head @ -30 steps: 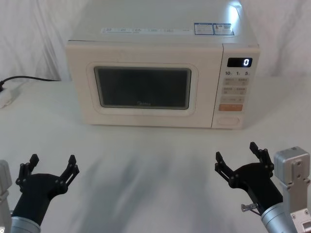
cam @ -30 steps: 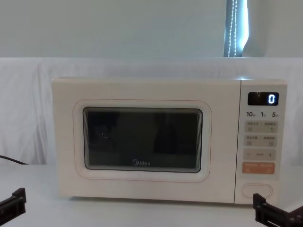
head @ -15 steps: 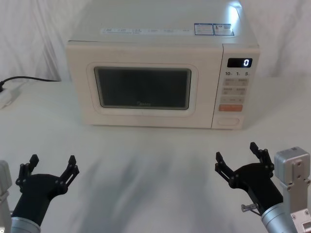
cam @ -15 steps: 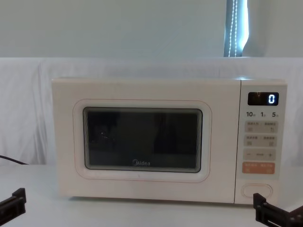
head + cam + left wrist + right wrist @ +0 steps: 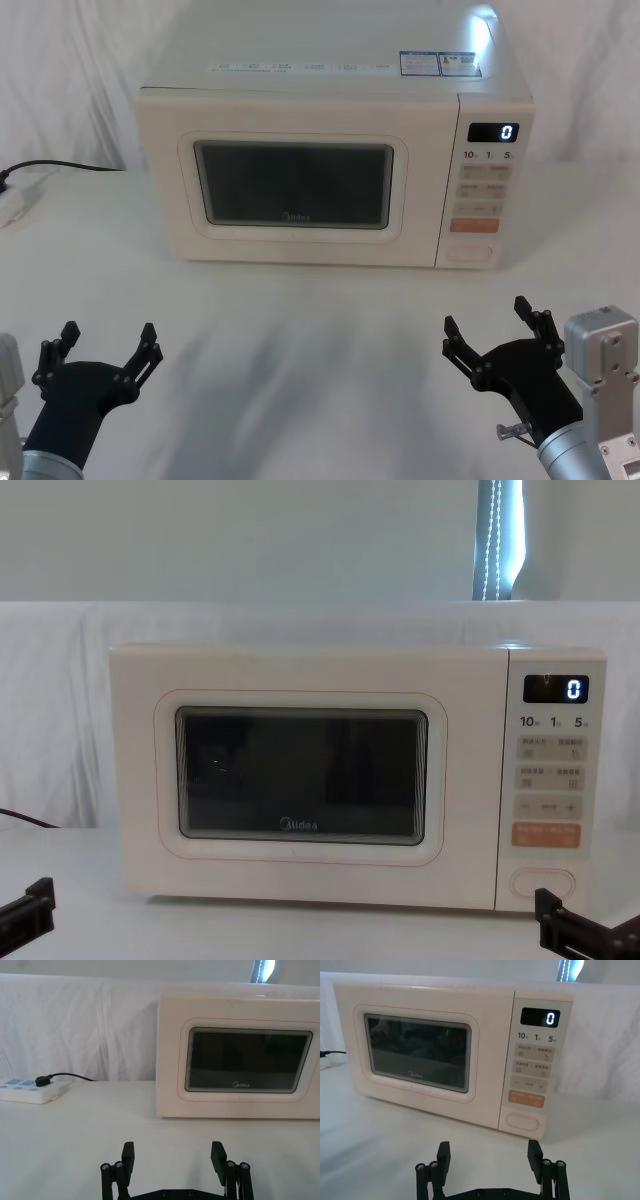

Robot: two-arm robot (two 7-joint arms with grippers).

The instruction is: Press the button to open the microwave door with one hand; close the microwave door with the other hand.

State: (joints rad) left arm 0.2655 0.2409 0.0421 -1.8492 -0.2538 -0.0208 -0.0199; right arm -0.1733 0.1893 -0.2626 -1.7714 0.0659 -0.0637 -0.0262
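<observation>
Cream microwave (image 5: 335, 165) sits at the back of the white counter (image 5: 320, 330), its door (image 5: 295, 185) shut; both end effectors, left (image 5: 105, 345) and right (image 5: 495, 332), hover near the front edge, claws spread and empty. From the right wrist, the button (image 5: 522, 1122) lies ahead, below the orange key (image 5: 526, 1098). A poorly aimed press could strike that key instead.

A white cloth hangs behind the tabletop (image 5: 320, 330). The cream microwave (image 5: 335, 165) sits on it toward the back, with its door shut and facing front. A white power strip (image 5: 30, 1091) lies on the tabletop well to the left of the microwave. A black cord (image 5: 67, 1076) is plugged into it.
</observation>
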